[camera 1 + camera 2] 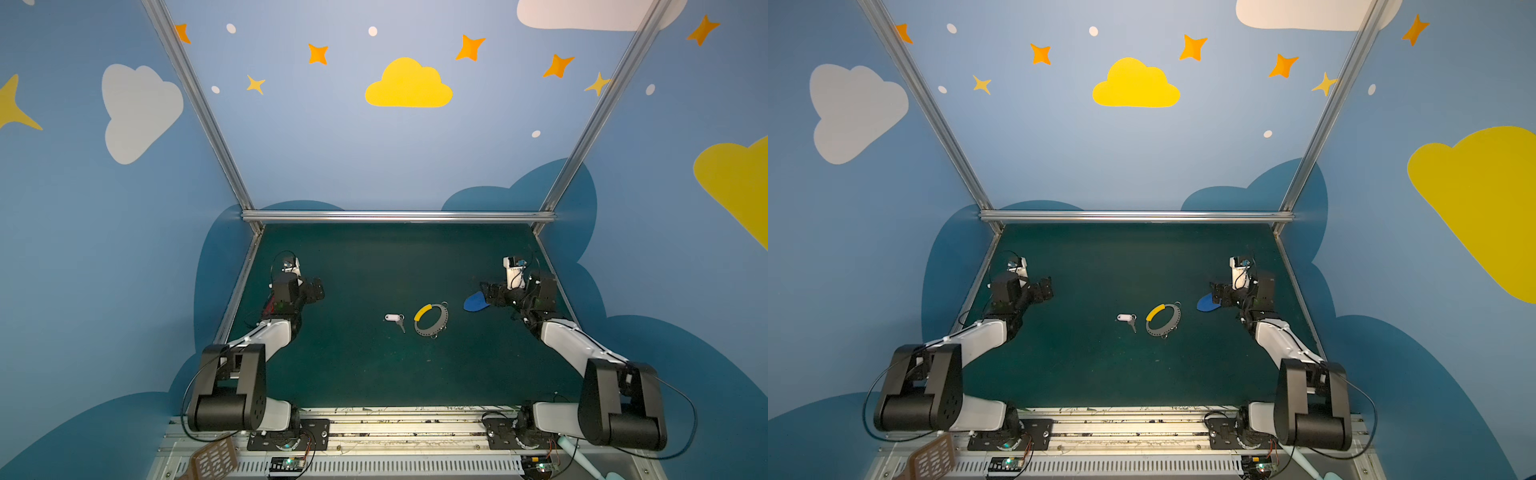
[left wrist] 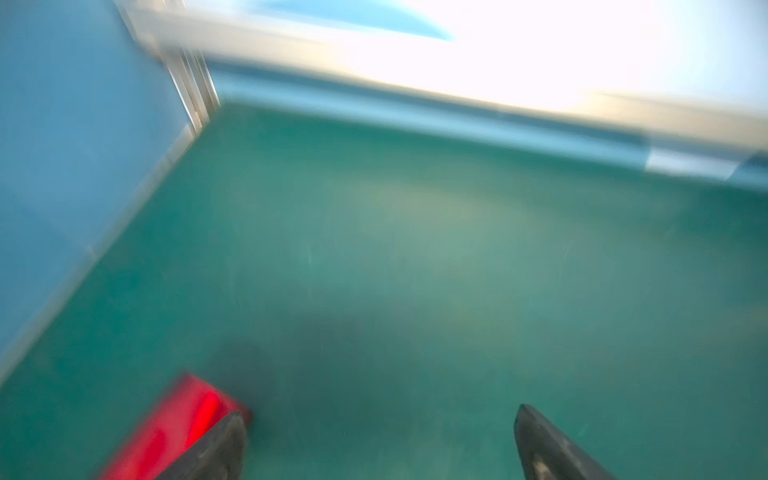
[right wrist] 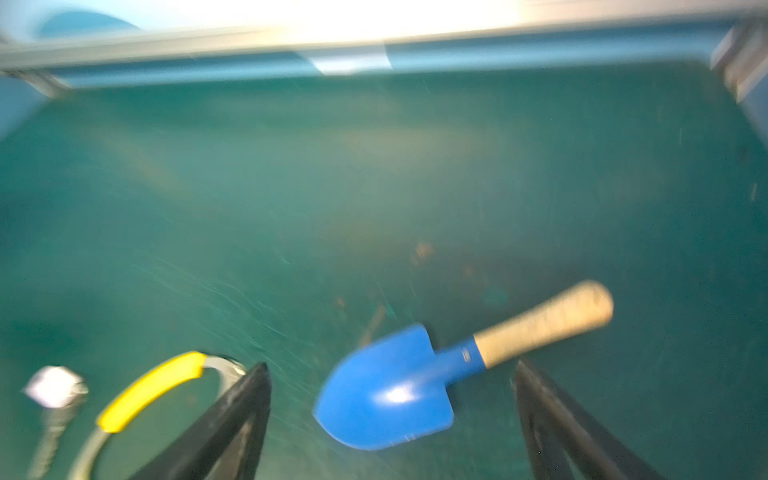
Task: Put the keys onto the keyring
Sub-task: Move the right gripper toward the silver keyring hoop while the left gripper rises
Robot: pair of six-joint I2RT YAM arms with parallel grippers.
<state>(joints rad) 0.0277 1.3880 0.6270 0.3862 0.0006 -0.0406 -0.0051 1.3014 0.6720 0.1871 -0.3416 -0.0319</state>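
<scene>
The keys [image 1: 395, 319] [image 1: 1127, 319], a white tag with a small silver key, lie on the green mat near the middle. Just right of them lies the keyring [image 1: 423, 311] [image 1: 1155, 311], a grey holed hoop with a yellow arc. My left gripper [image 1: 318, 289] [image 1: 1045, 287] hangs open over the far left of the mat, well away from both. Its wrist view, blurred, shows bare mat between the jaws [image 2: 380, 415]. My right gripper [image 1: 486, 291] [image 1: 1216, 293] is open at the right, holding nothing. Its blurred wrist view [image 3: 390, 365] shows the keyring [image 3: 153, 386] and keys [image 3: 54, 386] off to one side.
A blue toy shovel [image 1: 475, 302] [image 1: 1207, 303] [image 3: 386, 395] with a wooden handle lies under the right gripper. A blurred red shape [image 2: 178, 419] sits beside one left finger. Blue walls and aluminium rails [image 1: 399, 216] close the mat. A brown perforated spatula [image 1: 214, 459] lies on the front rail.
</scene>
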